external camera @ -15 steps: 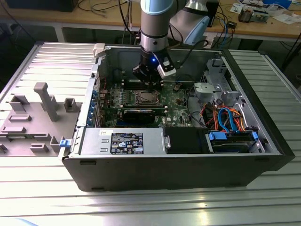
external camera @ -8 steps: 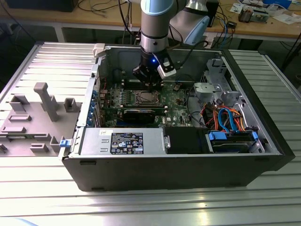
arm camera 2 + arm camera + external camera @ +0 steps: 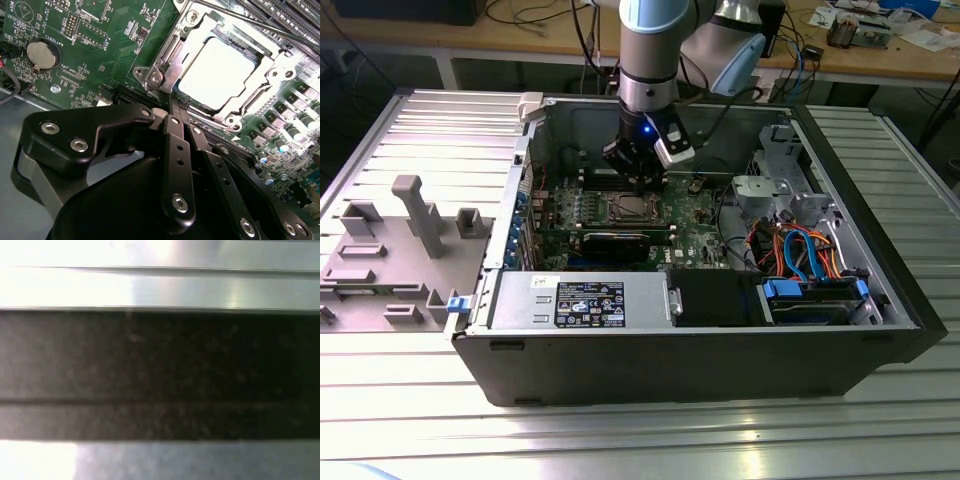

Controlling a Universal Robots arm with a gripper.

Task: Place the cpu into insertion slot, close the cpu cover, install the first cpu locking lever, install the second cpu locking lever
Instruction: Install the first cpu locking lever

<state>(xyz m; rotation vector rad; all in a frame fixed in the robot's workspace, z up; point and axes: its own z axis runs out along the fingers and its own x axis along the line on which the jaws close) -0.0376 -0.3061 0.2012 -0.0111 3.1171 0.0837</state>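
A: Where's the cpu (image 3: 218, 75)?

B: Seated in the insertion slot (image 3: 280, 87), with the cpu cover (image 3: 172, 62) closed flat around it, near the green board's centre.

A: And the gripper (image 3: 174, 102)?

B: Fingers pinched together, empty, tips at the socket's frame edge, probably working a lever. The case walls (image 3: 525, 190) stand well apart from it.

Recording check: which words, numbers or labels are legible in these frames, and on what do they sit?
Black sticker on the grey metal power-supply box: rows of print and logos, too small to read.
White lettering on the green motherboard, around the round silver coin cell: tiny and tilted, not reliably readable.
No text can be quoted with confidence.
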